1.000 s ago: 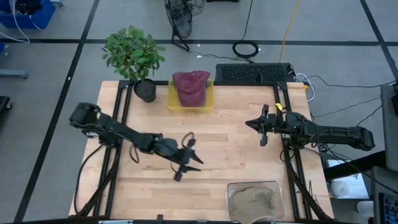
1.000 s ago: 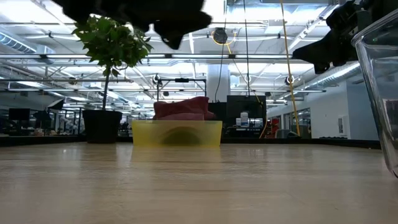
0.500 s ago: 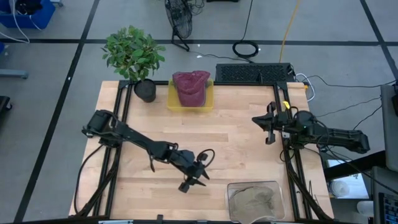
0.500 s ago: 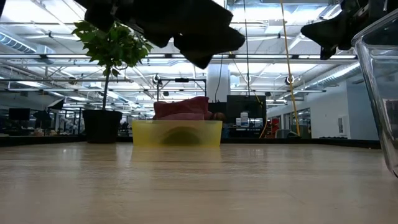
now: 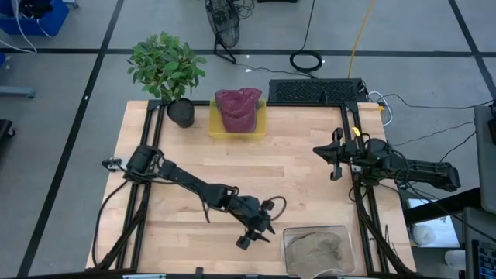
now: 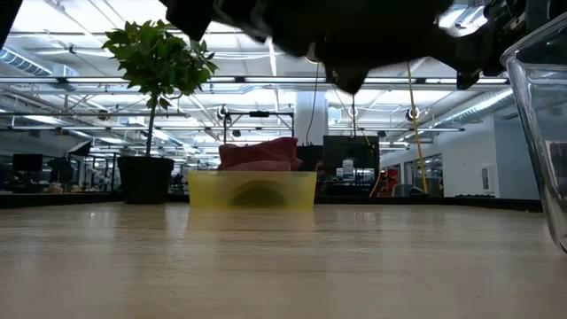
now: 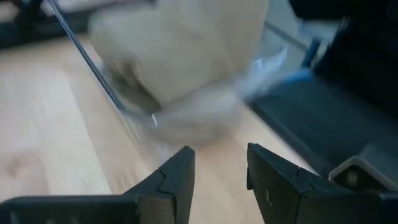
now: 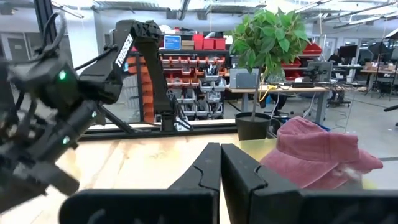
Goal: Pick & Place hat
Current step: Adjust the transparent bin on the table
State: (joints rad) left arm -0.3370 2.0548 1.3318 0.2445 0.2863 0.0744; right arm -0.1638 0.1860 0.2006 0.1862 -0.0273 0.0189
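Note:
A pink hat lies in a yellow bin at the table's far edge; it also shows in the low view and the right wrist view. A beige hat lies inside a clear container at the near right; it shows blurred in the left wrist view. My left gripper is open and empty, just left of the clear container, above the table. My right gripper is shut and empty, raised at the table's right side.
A potted plant stands at the far left corner, beside the yellow bin. A keyboard lies past the far edge. The clear container's wall fills the low view's right edge. Bare wood lies in the table's middle.
My left gripper has swept from the table's middle toward the near edge and the right, up to the clear container, staying open. My right gripper has drawn back a little toward the right edge, then held still.

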